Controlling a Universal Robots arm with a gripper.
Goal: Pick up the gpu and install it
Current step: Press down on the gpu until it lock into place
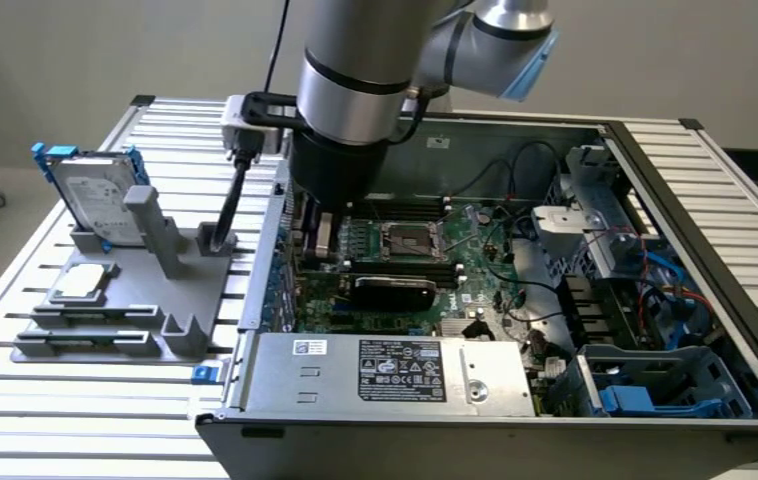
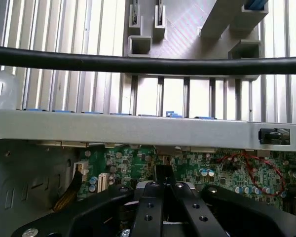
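Fingers [image 2: 163, 177] closed above motherboard [image 2: 212, 165], just inside case wall [image 2: 138, 131], gpu [image 1: 393, 290] nearby

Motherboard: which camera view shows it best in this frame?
The exterior view: the motherboard lies broadly exposed inside the case, partly behind the arm. The wrist view shows a strip of green board between the case wall and the claw.

Hand [image 2: 163, 191] close beside case wall [image 2: 138, 129]; black cable [image 2: 148, 65] runs alongside; open room over motherboard [image 1: 475, 235] centre.
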